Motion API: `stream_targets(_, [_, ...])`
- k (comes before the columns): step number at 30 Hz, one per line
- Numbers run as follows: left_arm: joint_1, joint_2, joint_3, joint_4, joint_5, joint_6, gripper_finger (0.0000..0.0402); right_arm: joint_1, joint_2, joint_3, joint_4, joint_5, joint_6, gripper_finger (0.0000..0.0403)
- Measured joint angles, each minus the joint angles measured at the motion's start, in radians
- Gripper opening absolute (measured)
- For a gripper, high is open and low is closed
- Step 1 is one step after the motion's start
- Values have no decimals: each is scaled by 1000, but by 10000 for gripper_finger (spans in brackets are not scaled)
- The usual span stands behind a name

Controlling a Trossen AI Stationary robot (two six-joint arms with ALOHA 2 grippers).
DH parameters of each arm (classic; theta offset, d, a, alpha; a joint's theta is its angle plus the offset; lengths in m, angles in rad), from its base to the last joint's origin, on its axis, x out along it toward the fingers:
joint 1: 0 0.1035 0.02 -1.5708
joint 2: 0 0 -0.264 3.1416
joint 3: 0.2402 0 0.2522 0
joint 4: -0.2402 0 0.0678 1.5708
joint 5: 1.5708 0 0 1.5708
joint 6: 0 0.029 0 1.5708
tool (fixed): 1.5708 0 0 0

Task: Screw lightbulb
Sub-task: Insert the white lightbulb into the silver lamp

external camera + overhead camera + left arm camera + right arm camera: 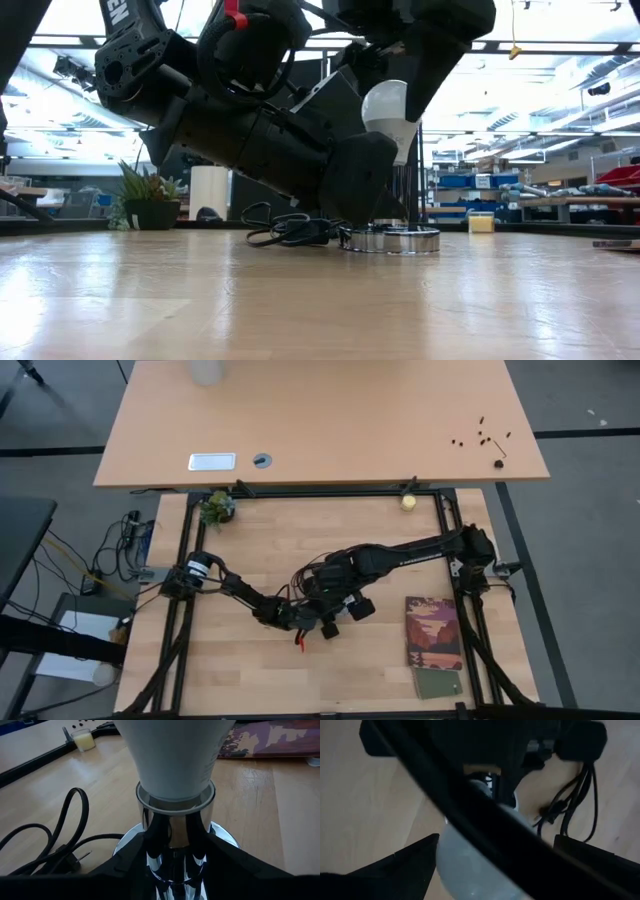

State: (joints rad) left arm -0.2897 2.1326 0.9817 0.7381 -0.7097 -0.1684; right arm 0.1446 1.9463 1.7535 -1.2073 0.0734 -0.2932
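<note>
The white lightbulb stands upright, its base in the chrome collar of the silver socket, whose round disc rests on the table. My right gripper comes down onto the bulb's dome and is open around it. My left gripper is at the socket's chrome stem, just above the disc, shut on it. In the high view both grippers meet mid-table and hide the bulb. My left gripper pinches the socket's chrome stem between its two fingers, below the collar, coming in low from the table's left side. The socket stands upright with its disc on the table. My right gripper has the bulb's rounded dome between its two open fingers, coming from above and pointing down. A dark cable crosses the wrist view and hides part of the bulb. The bulb stands upright in the socket.
The socket's black cord lies coiled on the table beside the disc. A picture booklet and a small green card lie at the right. A potted plant and a yellowish ball stand at the far edge.
</note>
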Motion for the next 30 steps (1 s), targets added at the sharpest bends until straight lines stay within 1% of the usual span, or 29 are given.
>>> stream_targets(8, [1, 1, 0, 4, 1, -22, 178, 16, 0, -2, 29, -18, -37, 397])
stream_targets(14, [2, 2, 0, 14, 1, -23, 178, 17, 0, -41, 67, -19, -76, 390])
stream_targets(18, [2, 2, 0, 14, 1, -23, 178, 19, 0, -43, 91, -18, -127, 375])
stream_targets(25, [2, 2, 0, 22, 1, -23, 178, 12, 14, -43, 116, -19, -130, 338])
stream_targets(30, [2, 2, 0, 22, 1, -23, 178, 13, 45, -43, 84, -18, -147, 315])
